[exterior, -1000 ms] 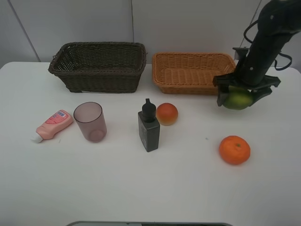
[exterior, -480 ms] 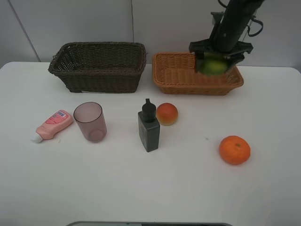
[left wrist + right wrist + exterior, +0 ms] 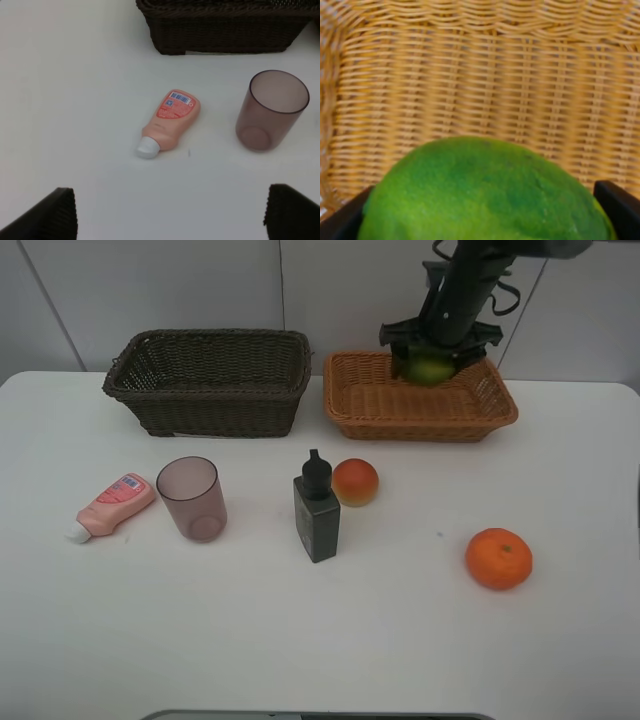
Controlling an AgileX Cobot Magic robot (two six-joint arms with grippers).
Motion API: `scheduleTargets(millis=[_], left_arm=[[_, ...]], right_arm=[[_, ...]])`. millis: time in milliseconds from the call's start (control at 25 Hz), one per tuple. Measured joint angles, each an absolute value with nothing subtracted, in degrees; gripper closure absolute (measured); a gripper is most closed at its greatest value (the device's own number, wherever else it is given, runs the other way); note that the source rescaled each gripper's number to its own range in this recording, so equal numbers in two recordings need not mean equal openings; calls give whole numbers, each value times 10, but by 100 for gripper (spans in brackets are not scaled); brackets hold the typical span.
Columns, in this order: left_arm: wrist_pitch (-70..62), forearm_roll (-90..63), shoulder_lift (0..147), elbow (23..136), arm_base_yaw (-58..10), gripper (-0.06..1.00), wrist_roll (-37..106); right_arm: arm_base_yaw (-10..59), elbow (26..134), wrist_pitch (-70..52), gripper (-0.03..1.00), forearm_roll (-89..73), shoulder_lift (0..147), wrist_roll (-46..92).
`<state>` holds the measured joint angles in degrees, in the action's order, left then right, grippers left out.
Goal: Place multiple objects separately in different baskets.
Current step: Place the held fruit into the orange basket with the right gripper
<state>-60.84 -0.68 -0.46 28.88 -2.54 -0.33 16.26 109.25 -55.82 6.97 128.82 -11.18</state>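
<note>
My right gripper (image 3: 433, 358) is shut on the green fruit (image 3: 428, 368), holding it over the back of the orange-tan basket (image 3: 375, 412). The right wrist view shows that green fruit (image 3: 480, 195) between the fingers, with the basket's weave (image 3: 485, 75) right behind it. The dark brown basket (image 3: 210, 405) stands to the left. On the table lie the pink tube (image 3: 112, 506), the mauve cup (image 3: 191, 498), the dark pump bottle (image 3: 316, 511), the red-orange fruit (image 3: 355, 482) and the orange (image 3: 498, 558). My left gripper (image 3: 170, 215) is open above the table, near the pink tube (image 3: 169, 121) and the cup (image 3: 270, 109).
The white table (image 3: 320, 640) has a grey wall behind it. The pump bottle and red-orange fruit stand close together at the middle. The dark basket's wall (image 3: 220, 35) shows in the left wrist view beyond the tube and the cup.
My right gripper has carried the green fruit up from the right side of the table, then leftward and back over the orange-tan basket. Everything else is unmoved.
</note>
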Motion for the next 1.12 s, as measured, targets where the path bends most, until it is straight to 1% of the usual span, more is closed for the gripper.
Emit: scheduleTargets(millis=[600, 920, 960, 1040, 1120], left_arm=[[-608, -7, -5, 289, -25, -2, -3], [-608, -7, -5, 289, -25, -2, -3], [-608, -7, -5, 289, -25, -2, -3], [-608, -7, -5, 289, -25, -2, -3], [-608, -7, -5, 289, -25, -2, -3]], right_arm=[[156, 1092, -464, 16, 105, 1362, -113], [156, 1092, -457, 16, 108, 1362, -112], [156, 1092, -458, 15, 108, 1362, -112], [156, 1092, -462, 5, 108, 1361, -112], [156, 1092, -468, 0, 108, 1355, -107]])
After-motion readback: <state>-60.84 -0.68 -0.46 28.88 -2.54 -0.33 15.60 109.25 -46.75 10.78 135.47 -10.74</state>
